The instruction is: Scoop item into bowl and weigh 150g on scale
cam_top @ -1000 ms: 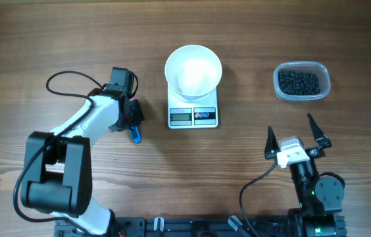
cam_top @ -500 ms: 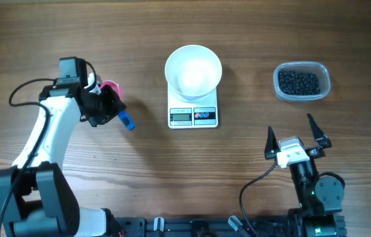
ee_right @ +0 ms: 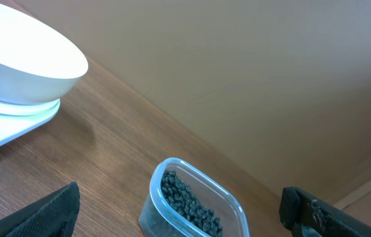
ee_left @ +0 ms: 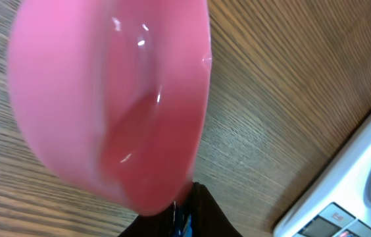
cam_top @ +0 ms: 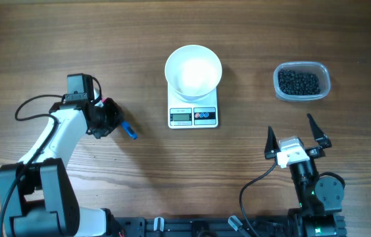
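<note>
Left fingers (cam_top: 106,120) apparently closed on pink scoop (ee_left: 106,99) (blue handle (cam_top: 128,130)); right fingers (cam_top: 316,131) wide apart, empty.

Glossy white bowl (cam_top: 193,69); matt grained wooden table (cam_top: 106,39); clear plastic tub (cam_top: 327,79); shiny pink plastic scoop (ee_left: 113,99).

No readable text, brand or number anywhere. Scale (cam_top: 193,116): grey display (cam_top: 181,117) too small in overhead view, digits not legible. Two round buttons (cam_top: 203,115) beside display: markings too small to read. Left wrist view: scale corner (ee_left: 363,191) shows reddish mark on button, blurred, unreadable.
</note>
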`<state>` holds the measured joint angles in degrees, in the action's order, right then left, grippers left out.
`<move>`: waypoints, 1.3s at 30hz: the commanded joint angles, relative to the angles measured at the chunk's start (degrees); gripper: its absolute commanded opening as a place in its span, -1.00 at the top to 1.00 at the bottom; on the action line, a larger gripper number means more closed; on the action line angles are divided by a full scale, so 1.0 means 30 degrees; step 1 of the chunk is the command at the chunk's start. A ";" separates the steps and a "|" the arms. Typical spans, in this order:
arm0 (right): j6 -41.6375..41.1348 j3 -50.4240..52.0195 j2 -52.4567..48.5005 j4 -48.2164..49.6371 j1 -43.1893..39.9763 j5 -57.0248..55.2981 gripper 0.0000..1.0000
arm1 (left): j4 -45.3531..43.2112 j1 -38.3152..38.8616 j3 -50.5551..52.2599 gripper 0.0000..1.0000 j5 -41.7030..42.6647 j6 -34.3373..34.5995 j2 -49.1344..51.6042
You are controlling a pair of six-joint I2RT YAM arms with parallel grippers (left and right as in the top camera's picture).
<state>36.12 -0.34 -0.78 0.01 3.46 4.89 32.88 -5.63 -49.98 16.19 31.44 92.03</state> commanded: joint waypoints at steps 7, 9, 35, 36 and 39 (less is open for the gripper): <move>0.0036 0.0015 0.0080 0.0087 0.0036 0.0087 -1.00 | -0.0124 0.0954 0.0415 0.44 -0.0882 0.0393 -0.0131; 0.0044 0.0015 0.0080 0.0080 0.0036 0.0095 -1.00 | -0.0036 0.1749 0.0452 0.17 -0.2004 0.0393 -0.0131; 0.0044 0.0015 0.0080 0.0087 0.0036 0.0095 -1.00 | 0.0576 0.8320 -0.2951 0.87 -0.7359 0.1756 0.3796; 0.0044 0.0015 0.0080 0.0087 0.0036 0.0095 -1.00 | 0.0707 0.8422 -0.2951 0.86 -0.7359 0.1756 0.3956; 0.0044 0.0015 0.0080 0.0087 0.0036 0.0095 -1.00 | 0.1581 0.8495 -0.2951 0.81 -0.7359 0.1749 0.4051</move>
<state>36.12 -0.34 -0.78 -0.01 3.46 4.89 35.62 19.70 -58.63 -4.49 35.94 103.50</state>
